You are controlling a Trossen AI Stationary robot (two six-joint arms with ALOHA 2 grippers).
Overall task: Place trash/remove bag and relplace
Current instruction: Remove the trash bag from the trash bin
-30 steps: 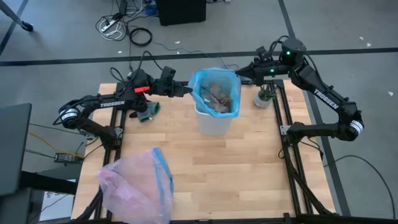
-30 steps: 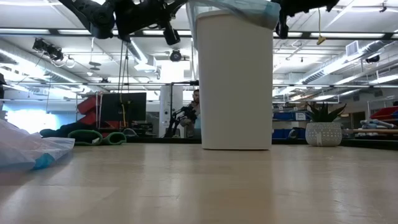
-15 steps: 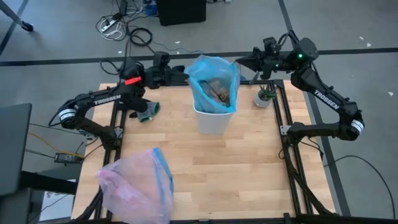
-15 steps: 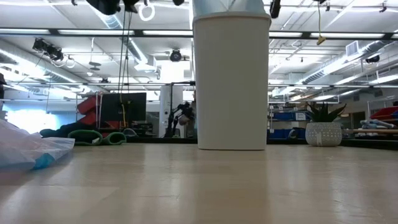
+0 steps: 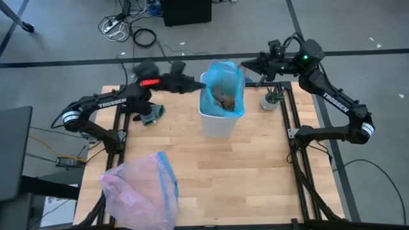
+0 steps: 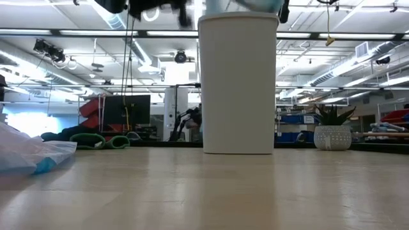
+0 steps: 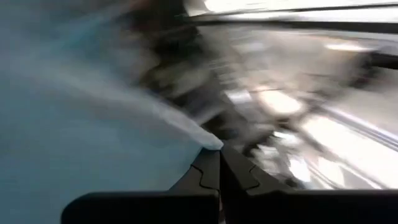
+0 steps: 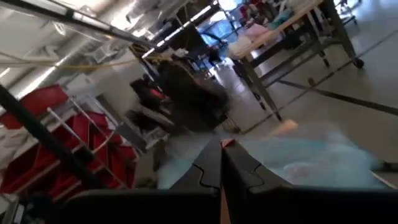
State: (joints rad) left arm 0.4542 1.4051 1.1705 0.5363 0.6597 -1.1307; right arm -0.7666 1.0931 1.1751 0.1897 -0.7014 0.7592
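Light-blue, thin and crinkly, the bag (image 5: 223,86) lined a white bin (image 5: 219,123) that stood upright on the far middle part of a wooden table (image 5: 255,172). The bag's upper part rose above the bin's rim, so its long axis ran straight up, with its open mouth facing upward. Inside the mouth lay the trash (image 5: 222,99), seen from above as brownish clumps with some clear plastic. The left gripper (image 5: 195,84) was at the bag's left edge, and in the left wrist view its two dark fingers (image 7: 211,175) were pressed together with a pale tip of the blue film pinched between them. The right gripper (image 5: 245,63) was at the bag's upper right edge; in the right wrist view its fingers (image 8: 214,168) were also pressed together, with the blue film lying just past them, though whether the film was caught between them could not be told. Both arms reached in toward the bin from opposite sides, well above the table. In the low view the bin filled the middle of the picture, with only a strip of blue showing at its top. A pale pink translucent bag (image 5: 137,191) with a blue band lay crumpled at the near left corner of the table. A small potted plant (image 5: 271,99) stood by the far right edge, and a green object (image 5: 153,115) lay near the far left edge.
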